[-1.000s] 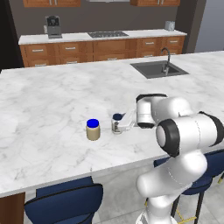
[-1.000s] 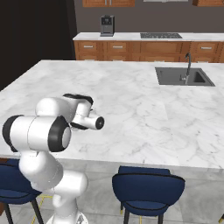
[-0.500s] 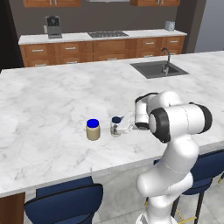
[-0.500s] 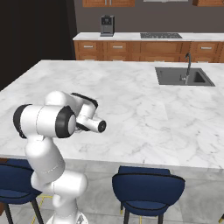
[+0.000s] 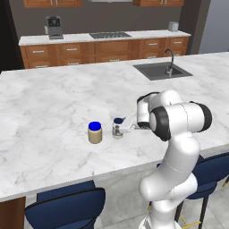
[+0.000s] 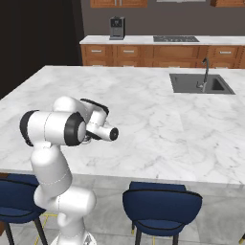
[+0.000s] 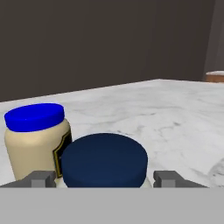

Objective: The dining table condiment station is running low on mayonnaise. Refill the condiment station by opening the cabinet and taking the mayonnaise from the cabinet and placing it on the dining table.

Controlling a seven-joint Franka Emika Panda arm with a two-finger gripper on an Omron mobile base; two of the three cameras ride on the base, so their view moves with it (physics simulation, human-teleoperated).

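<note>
Two jars are seen standing upright on the white marble tabletop (image 5: 53, 103) of the dining table, near its front edge. The mayonnaise (image 5: 118, 127) (the smaller jar, with a dark navy lid) is set just beside a tan jar with a bright blue lid (image 5: 95, 132), which lies on its far side from the arm; the two are close but apart. The pincer (image 5: 125, 126) is held low over the tabletop and level with the mayonnaise, its jaws spread wide, one to each side of the jar. In the hand view the dark lid (image 7: 104, 159) is seen between the two grey fingertips (image 7: 40, 178), with a gap left on each side, so the jar is released rather than squeezed. Behind the mayonnaise, a sink (image 5: 163, 70) is sunk into the same tabletop, well apart.
</note>
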